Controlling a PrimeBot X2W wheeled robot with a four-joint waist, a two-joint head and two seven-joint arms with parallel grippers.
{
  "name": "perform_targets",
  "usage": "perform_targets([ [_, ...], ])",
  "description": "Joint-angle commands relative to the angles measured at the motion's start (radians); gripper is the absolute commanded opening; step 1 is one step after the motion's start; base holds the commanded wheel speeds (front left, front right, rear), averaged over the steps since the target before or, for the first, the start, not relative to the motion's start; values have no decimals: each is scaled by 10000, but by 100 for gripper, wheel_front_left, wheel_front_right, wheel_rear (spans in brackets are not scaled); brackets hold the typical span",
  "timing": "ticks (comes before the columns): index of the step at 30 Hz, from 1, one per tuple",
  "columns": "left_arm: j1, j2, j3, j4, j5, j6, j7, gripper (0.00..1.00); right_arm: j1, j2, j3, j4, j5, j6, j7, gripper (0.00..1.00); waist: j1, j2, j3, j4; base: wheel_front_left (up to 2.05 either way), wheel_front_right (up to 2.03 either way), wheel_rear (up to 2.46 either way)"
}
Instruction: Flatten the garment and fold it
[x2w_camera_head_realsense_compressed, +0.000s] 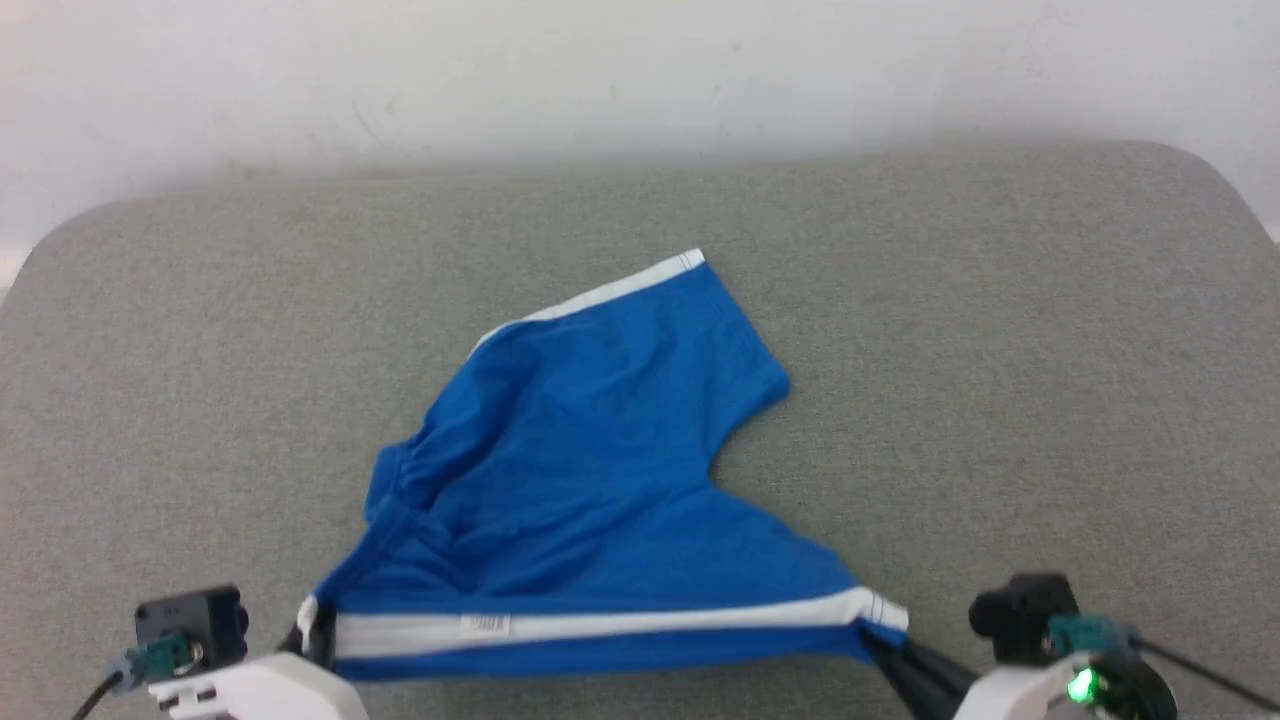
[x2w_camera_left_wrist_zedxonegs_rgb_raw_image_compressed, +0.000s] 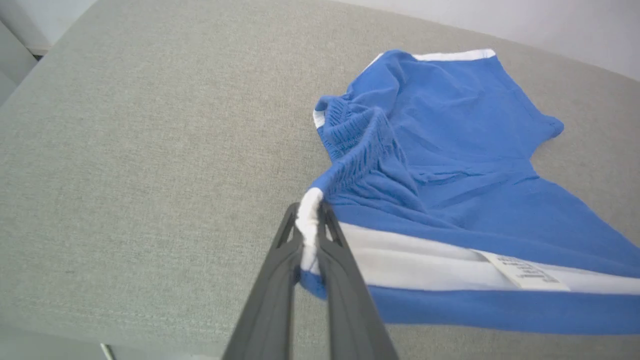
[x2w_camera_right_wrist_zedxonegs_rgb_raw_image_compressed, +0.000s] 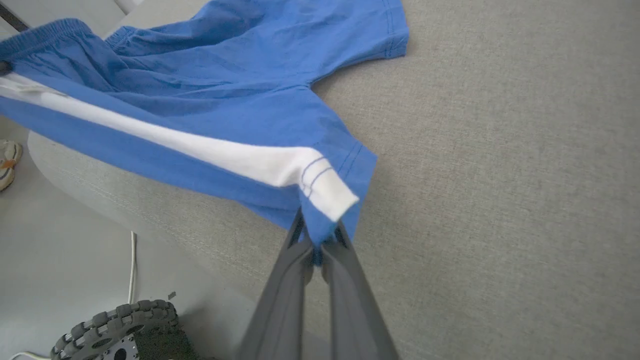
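Two pinches, one garment: bright royal-blue shorts (x2w_camera_head_realsense_compressed: 590, 470) of thin fabric with white side stripes, spread across the grey padded fabric surface (x2w_camera_head_realsense_compressed: 1000, 350), near edge drawn out along the front rim. Left gripper (x2w_camera_left_wrist_zedxonegs_rgb_raw_image_compressed: 309, 220) clenched on the white corner at the waistband end, cloth bunched between the dark fingers (x2w_camera_left_wrist_zedxonegs_rgb_raw_image_compressed: 272, 285). Right gripper (x2w_camera_right_wrist_zedxonegs_rgb_raw_image_compressed: 317, 235) clamped on the hem corner of the near leg, right where the white side stripe (x2w_camera_right_wrist_zedxonegs_rgb_raw_image_compressed: 200, 150) runs out. Pulled fairly taut between the two, sagging just a touch over the rim. Looks light, limp and soft: no stiffness at all, likely to drape wherever let go and to slide easily over the weave. Nothing fragile here, though apt to slip from a shallow pinch, so worth biting deep into the doubled seams. Elastic waistband (x2w_camera_left_wrist_zedxonegs_rgb_raw_image_compressed: 357, 145) gathered and rumpled on the left, far leg (x2w_camera_head_realsense_compressed: 690, 330) lying flatter, angled away toward the back. Best handholds, by the look of it: stitched corners, hems and waistband ends, never the single-layer middle. Not flat yet; calls for an even outward pull and a drag to smooth the puckers before any fold.
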Motion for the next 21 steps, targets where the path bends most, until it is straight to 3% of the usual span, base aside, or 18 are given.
perform_targets([
  [1, 293, 161, 83, -238, 37, 200, 158, 0, 586, 380, -278, -727, -400, -25, 478, 0, 3, 0, 25, 40, 0, 0, 0],
  [5, 870, 347, 39, -814, -72, 486, 695, 0, 1879, 1256, -709, -2617, -1282, -25, 1707, 0, 3, 0, 119, 77, 0, 0, 0],
  [10, 695, 311, -37, -892, -314, 445, 1062, 0, 1600, 1392, -842, -3320, -1509, -25, 2205, 0, 3, 0, 449, 104, 0, 0, 0],
  [16, -1143, 192, -230, 164, -695, -216, 1677, 0, -1236, 664, -375, -1846, -825, -25, 2166, 0, 3, 0, 976, 277, 0, 0, 0],
  [21, -2883, -138, -268, 1404, -1078, -682, 2092, 0, -3981, 225, 194, 284, 117, -25, 2095, 0, 3, 0, 1412, 443, 0, 0, 0],
])
